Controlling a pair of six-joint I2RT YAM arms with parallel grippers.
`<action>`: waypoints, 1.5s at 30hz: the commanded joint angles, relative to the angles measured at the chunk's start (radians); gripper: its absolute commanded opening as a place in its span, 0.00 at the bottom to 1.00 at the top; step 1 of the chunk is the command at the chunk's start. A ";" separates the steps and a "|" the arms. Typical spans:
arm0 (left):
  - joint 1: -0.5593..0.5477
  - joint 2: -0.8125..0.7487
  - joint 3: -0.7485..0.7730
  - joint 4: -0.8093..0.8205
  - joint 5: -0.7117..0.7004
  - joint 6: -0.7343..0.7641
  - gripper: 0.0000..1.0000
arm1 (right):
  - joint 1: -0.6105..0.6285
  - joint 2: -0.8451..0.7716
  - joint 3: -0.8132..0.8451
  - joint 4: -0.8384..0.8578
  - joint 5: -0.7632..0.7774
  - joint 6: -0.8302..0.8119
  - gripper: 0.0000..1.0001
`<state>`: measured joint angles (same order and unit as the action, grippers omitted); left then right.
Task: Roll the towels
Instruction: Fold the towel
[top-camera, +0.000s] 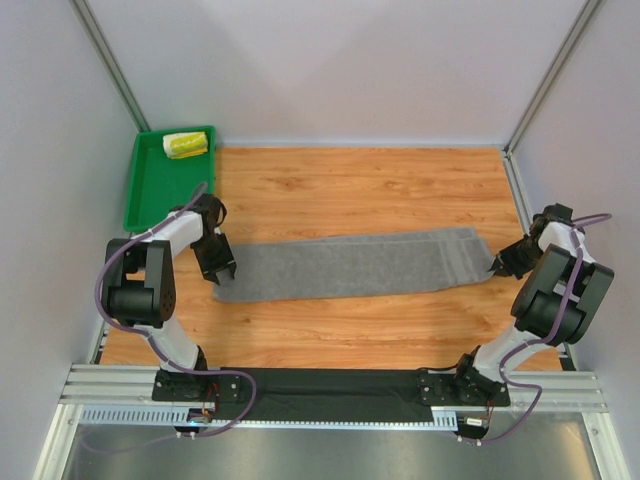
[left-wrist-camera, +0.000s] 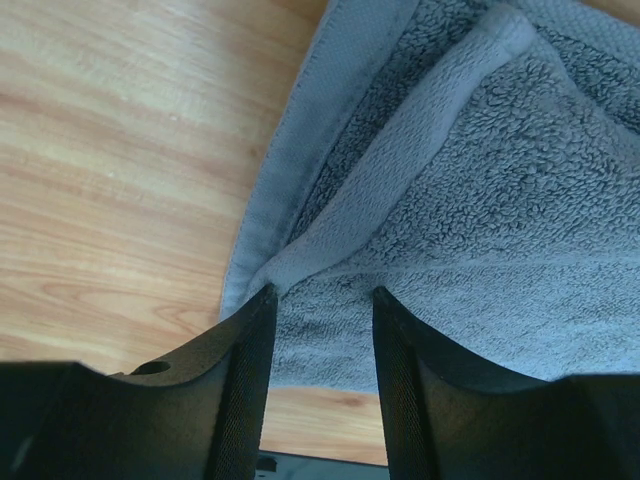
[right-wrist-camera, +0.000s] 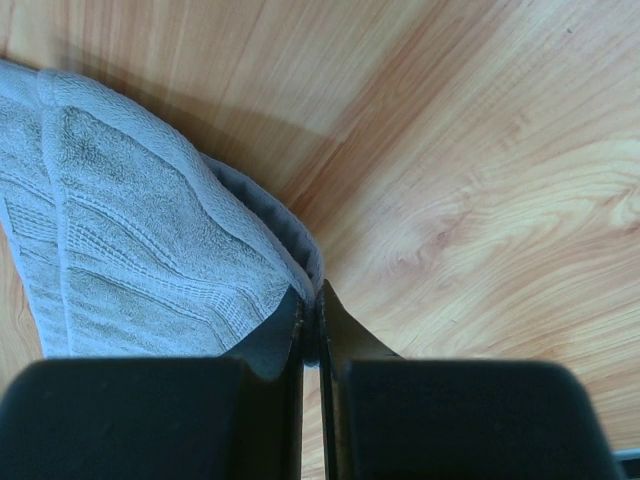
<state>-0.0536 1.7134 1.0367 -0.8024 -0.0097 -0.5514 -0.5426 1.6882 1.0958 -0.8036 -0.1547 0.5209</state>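
Note:
The grey towel (top-camera: 350, 265) lies folded in a long strip across the middle of the wooden table. My left gripper (top-camera: 218, 272) is at its left end, jaws open and apart over the towel's folded edge (left-wrist-camera: 480, 200), fingertips (left-wrist-camera: 258, 305) touching the cloth. My right gripper (top-camera: 495, 265) is at the right end, shut on the towel's corner edge (right-wrist-camera: 120, 220); the jaws pinch the hem (right-wrist-camera: 310, 295). The white-yellow towel with the green-yellow print (top-camera: 186, 145) sits rolled in the green tray at the back left.
The green tray (top-camera: 150, 195) stands at the table's back left corner, just behind my left arm. Grey walls with metal posts close in the sides and back. A black mat (top-camera: 330, 385) runs along the near edge between the arm bases.

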 joint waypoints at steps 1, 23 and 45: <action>0.018 -0.028 -0.026 -0.012 -0.082 -0.041 0.50 | -0.003 -0.024 -0.004 0.044 0.020 -0.012 0.00; 0.021 -0.661 -0.141 -0.083 0.154 0.140 0.58 | -0.010 -0.139 -0.095 0.076 -0.097 0.057 0.86; -0.008 -0.778 -0.153 -0.072 0.137 0.153 0.56 | -0.126 -0.102 -0.290 0.322 -0.086 0.131 0.66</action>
<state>-0.0578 0.9527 0.8761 -0.8928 0.1184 -0.4164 -0.6674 1.5433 0.8169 -0.5823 -0.2390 0.6296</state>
